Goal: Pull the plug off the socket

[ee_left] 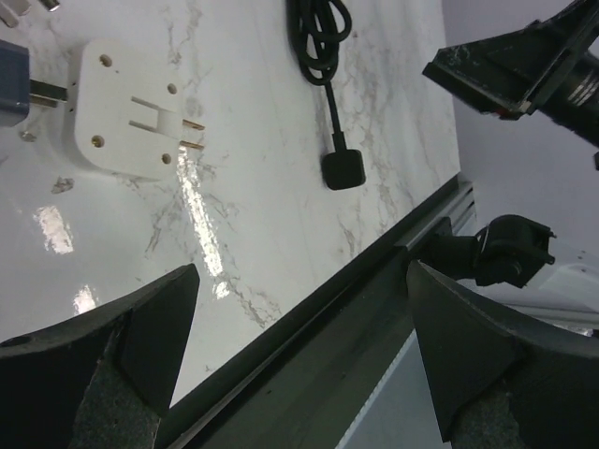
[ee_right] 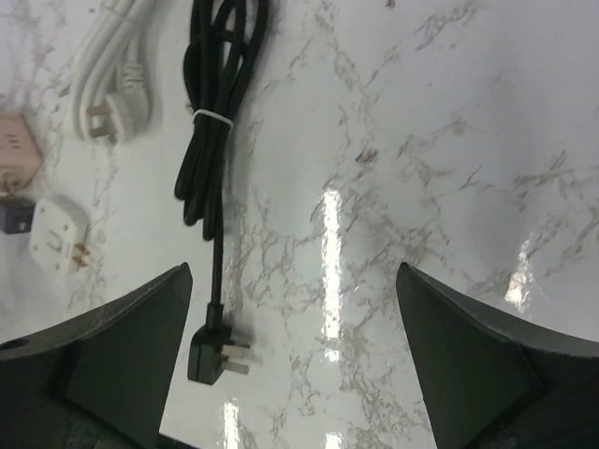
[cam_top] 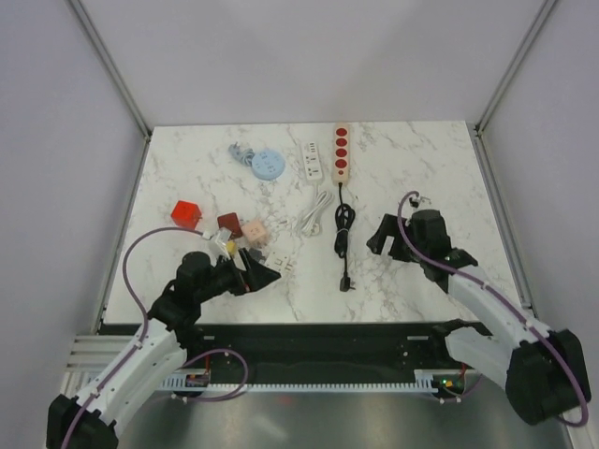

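"Left gripper (ee_left: 301, 281) hung with its jaws spread wide and nothing between them, low over the marble table (ee_left: 281, 187). Where was the plug it wanted?"

"As far as I could judge, at the left of its wrist view: a blue-grey plug (ee_left: 11, 94) with a metal pin reaching into the side of a white adapter (ee_left: 126, 112). Only a sliver of that plug showed, so I couldn't swear it was seated."

"And the right gripper (ee_right: 294, 281)?"

"Fully open as well, and empty. It was well apart from that pair, over bare marble beside the bundled black cord (ee_right: 211, 112)."

"So what could have gone wrong?"

"First, the wrong target. The black plug (ee_right: 208, 354) on that cord lay loose with its prongs bare, and a white plug (ee_right: 126, 94) lay loose too. Neither sat in any socket, so closing on either would have done nothing for the task."

"And with the right pair?"

"The adapter looked small and light, and nothing pinned it down. A pull from one arm alone would likely have dragged adapter and plug across the slick marble together. One gripper needed to clamp the adapter while the other drew the plug straight out along its pins. A skewed pull could have jammed them."

"Anything else?"

"Crowding. A beige cube (ee_right: 17, 150) sat near them, so wide jaws coming down could have knocked neighbours. The adapter's own bare prongs also stuck out where a finger might have slipped. The front edge wasn't far either, so a hard shove might have sent the pair off."
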